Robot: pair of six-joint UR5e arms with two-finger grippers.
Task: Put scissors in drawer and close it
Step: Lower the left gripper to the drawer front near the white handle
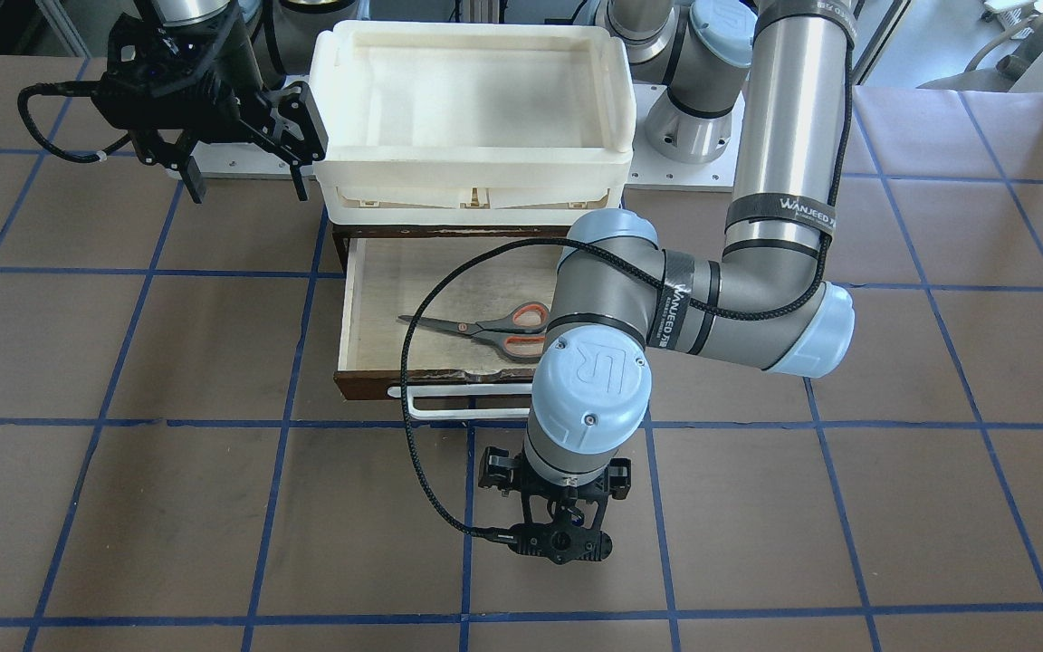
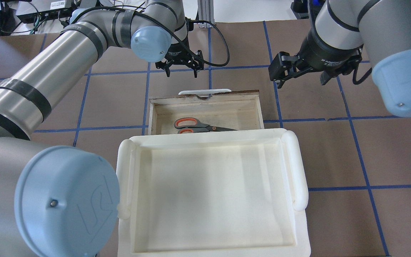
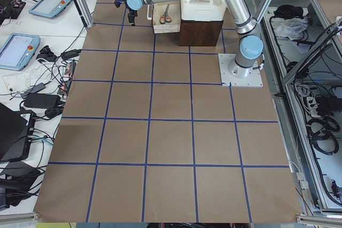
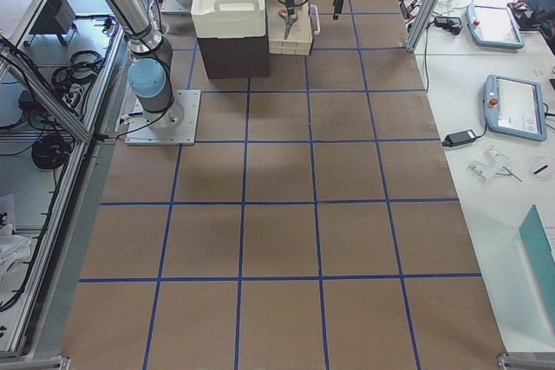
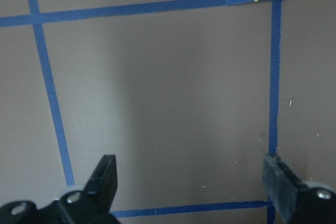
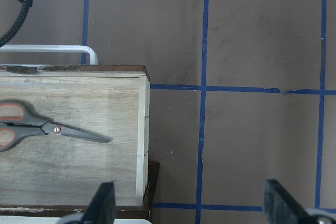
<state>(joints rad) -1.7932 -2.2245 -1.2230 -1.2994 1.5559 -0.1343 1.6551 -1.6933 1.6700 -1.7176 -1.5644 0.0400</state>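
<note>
left gripper (image 5: pixel 189 161): fingers spread wide, nothing between them, only the brown table (image 5: pixel 168 77) and blue grid lines below. In the overhead view it sits upper centre, just above the white handle (image 2: pixel 205 91) and apart from it.

right gripper (image 6: pixel 189 184): also spread, empty. It's upper right in the overhead view, off the drawer's right corner.

scissors (image 2: pixel 200 125) lie flat inside the drawer (image 2: pixel 259 107), orange-lined handles toward frame left, blades pointing right. Drawer is pulled out, open. White tray (image 2: pixel 300 167) sits on top of the cabinet, lower centre.
</note>
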